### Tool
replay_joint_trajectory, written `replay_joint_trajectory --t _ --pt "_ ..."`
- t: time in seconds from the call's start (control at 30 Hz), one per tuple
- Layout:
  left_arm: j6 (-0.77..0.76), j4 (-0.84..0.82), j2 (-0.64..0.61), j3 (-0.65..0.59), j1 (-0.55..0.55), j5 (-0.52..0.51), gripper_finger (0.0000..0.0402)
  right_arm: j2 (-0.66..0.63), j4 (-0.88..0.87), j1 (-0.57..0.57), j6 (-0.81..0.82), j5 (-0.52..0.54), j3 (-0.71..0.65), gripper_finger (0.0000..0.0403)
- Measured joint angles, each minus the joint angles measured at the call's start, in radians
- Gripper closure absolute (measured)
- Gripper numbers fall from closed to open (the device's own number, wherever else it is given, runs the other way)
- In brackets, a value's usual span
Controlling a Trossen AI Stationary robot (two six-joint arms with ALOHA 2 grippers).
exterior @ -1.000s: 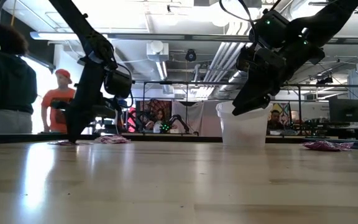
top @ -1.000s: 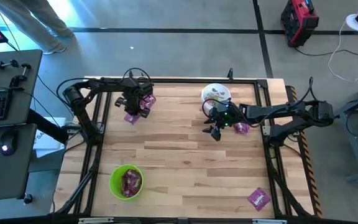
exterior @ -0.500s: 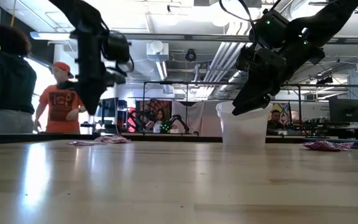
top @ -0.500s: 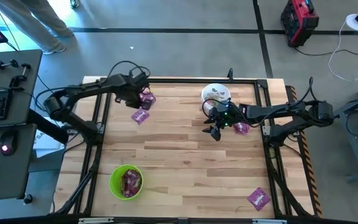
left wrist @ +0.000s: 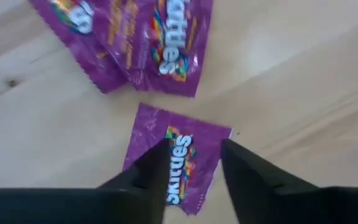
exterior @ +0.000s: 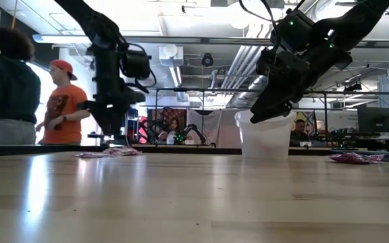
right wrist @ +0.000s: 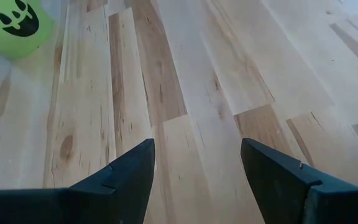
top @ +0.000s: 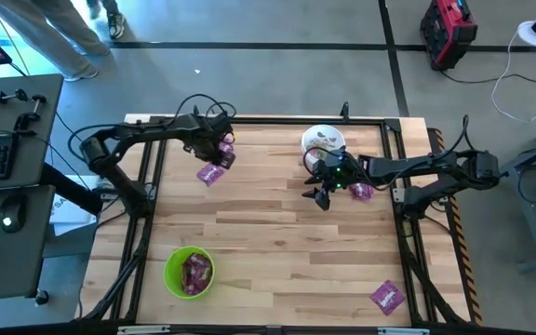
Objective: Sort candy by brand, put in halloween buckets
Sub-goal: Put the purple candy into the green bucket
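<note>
My left gripper [top: 215, 156] [left wrist: 194, 149] hangs open just above a single purple-magenta packet [left wrist: 178, 155] [top: 210, 173] that lies flat near the table's far-left corner; its fingers stand over the packet's two sides. Two more packets [left wrist: 135, 37] [top: 221, 144] overlap beyond it. My right gripper [top: 321, 197] [right wrist: 197, 162] is open and raised over bare wood, beside the white bucket [top: 324, 140] [exterior: 265, 138]. The lime green bucket [top: 189, 272] [right wrist: 17, 22] stands near the near edge with purple packets inside. No small clear-wrapped sweets show.
One packet [top: 361, 192] [exterior: 353, 158] lies by the right arm, another [top: 387, 297] at the near-right corner. A black frame rims the table [top: 268, 118]. The wide middle of the table is bare wood. People stand beyond the far-left edge.
My left gripper rose from the table, swung toward the right, and now hangs over the single packet. That packet now lies a little to the right of where it lay. My right arm kept still.
</note>
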Motion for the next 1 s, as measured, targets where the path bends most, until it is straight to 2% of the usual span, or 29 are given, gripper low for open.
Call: replay_joint_trajectory --t 0.2,0.37,0.57,0.7,1.0 --pt "0.037 -0.037 0.068 0.0 -0.022 0.002 0.0174 0.0 -0.007 0.0 -0.001 0.0 0.0 0.0169" --pt "0.04 0.006 0.092 0.0 -0.026 -0.037 0.013 0.0 -0.007 0.0 -0.001 0.0 0.0 0.0169" --pt "0.118 0.014 0.109 0.001 -0.026 -0.047 0.0119 0.0 -0.007 0.0 -0.002 0.0 0.0 0.0169" --pt "0.155 0.034 0.16 0.002 -0.027 -0.015 0.0119 0.0 -0.007 0.0 -0.002 0.012 0.0 0.0169" --pt "0.162 0.021 0.209 0.007 -0.033 -0.032 0.0121 0.0 -0.007 0.0 0.002 0.039 0.0 0.0169"
